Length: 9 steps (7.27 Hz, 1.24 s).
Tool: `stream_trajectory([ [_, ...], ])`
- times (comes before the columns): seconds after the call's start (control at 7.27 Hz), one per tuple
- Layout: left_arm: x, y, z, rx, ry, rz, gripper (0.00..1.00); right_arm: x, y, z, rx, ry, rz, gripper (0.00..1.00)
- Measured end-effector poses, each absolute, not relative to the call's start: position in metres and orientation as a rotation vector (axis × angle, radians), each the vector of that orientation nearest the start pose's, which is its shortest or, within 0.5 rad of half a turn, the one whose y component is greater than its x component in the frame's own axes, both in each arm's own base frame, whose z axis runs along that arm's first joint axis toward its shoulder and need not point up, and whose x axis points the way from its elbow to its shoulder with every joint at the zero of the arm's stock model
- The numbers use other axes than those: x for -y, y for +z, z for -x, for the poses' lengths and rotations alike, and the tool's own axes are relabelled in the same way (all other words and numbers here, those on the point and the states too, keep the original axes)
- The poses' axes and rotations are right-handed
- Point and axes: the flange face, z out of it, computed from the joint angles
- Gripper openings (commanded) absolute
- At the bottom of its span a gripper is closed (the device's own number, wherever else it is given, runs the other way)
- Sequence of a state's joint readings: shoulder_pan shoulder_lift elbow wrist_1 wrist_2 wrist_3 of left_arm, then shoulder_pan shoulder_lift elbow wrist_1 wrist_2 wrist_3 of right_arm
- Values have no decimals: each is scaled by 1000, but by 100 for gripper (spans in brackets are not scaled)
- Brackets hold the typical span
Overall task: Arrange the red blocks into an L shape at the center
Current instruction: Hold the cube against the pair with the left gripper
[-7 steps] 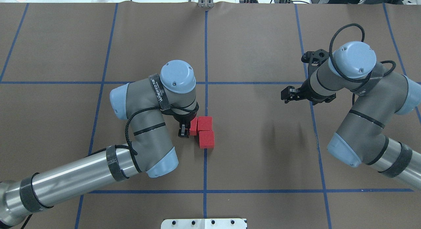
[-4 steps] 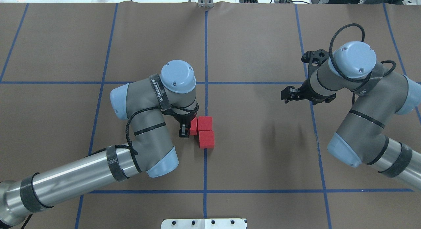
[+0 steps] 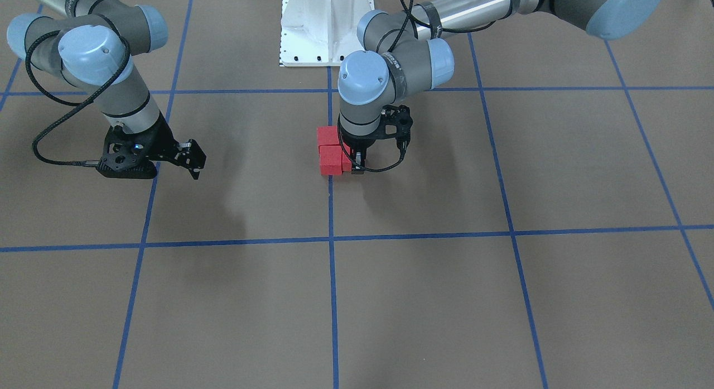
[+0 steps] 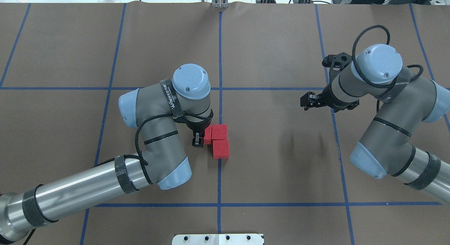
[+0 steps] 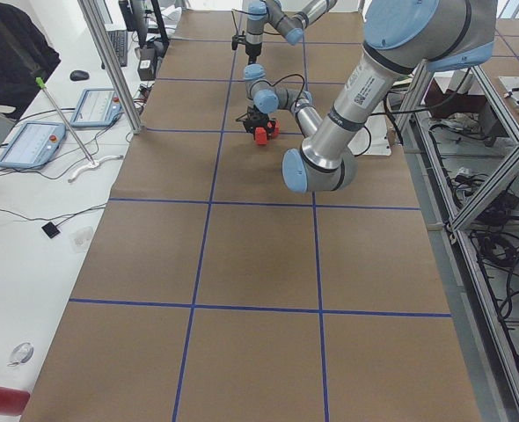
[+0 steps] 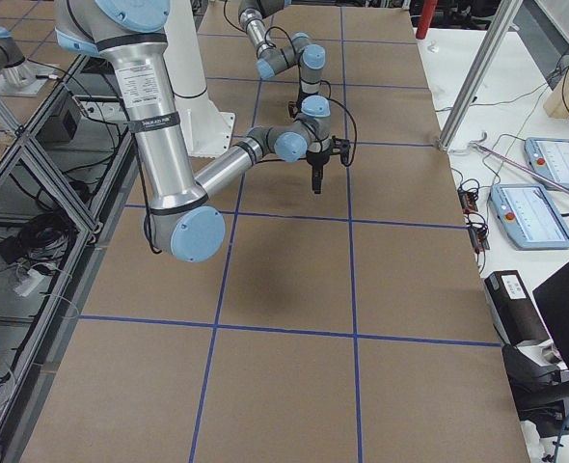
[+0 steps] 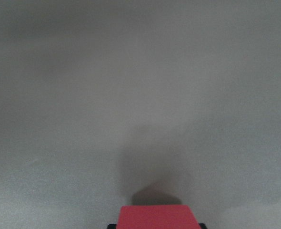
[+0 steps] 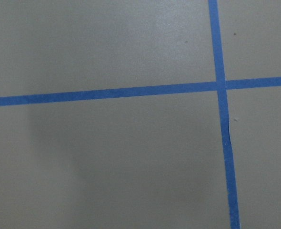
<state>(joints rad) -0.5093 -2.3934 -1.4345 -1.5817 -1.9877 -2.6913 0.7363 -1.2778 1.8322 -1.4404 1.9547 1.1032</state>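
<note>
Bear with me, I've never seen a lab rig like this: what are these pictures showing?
These show two robot arms at one table, photographed at the same moment from above, from across the table, from both table ends, and by a small camera on each wrist. The table is covered in brown paper marked with a grid of blue tape. Three red blocks sit at the middle, two of them touching on the tape line. The left tool appears closed on the third block, holding it right beside the others; its wrist camera catches that block's edge. The right tool hangs open and empty off to the side.
</note>
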Motion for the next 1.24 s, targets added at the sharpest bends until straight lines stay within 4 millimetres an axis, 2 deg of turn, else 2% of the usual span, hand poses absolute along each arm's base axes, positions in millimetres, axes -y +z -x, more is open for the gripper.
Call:
stream_trajectory([
  [1.24, 448, 211, -611, -572, -1426, 652, 0, 468, 373, 374, 764, 124, -78, 100],
])
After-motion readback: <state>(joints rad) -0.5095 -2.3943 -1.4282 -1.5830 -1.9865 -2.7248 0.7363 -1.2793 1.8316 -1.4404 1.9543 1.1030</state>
